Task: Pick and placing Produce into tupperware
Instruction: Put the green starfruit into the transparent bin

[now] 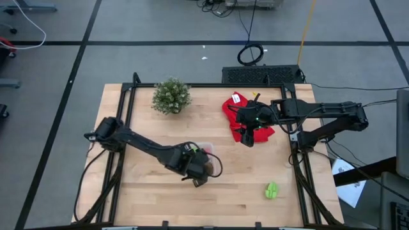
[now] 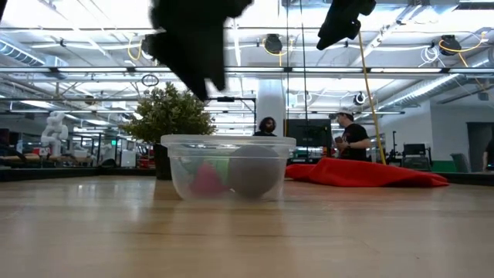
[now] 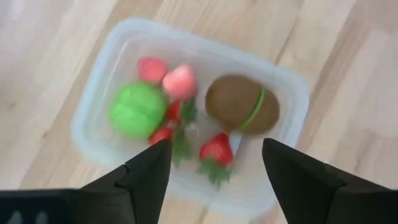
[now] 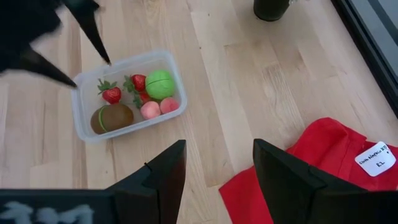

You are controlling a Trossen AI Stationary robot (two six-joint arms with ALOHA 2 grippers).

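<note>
Left end effector (image 3: 214,165): we see it hanging just above the tupperware, fingers spread apart and holding nothing.
Right end effector (image 4: 214,165): we see it over the red cloth just right of the middle of the worktop, fingers parted and empty.
Tupperware (image 4: 84,109): a clear rounded tub standing on the wooden worktop (image 1: 243,185), near the middle, under the left arm.
Contents: we count a brown kiwi (image 3: 241,104) with a green seam at one end, a round green piece (image 3: 137,111) at the other, three strawberries (image 4: 112,94) with leafy tops and two small pink pieces (image 3: 180,81) between them.
Loose produce: one green piece (image 1: 272,190) lies alone near the front right of the worktop, well apart from the tub.
Red cloth (image 4: 336,158): crumpled, with a white tag (image 4: 373,157) on it.
Plant (image 1: 171,96): a bushy potted one at the far edge.
Background: we see two people (image 2: 351,139) beyond the worktop in the low view.
</note>
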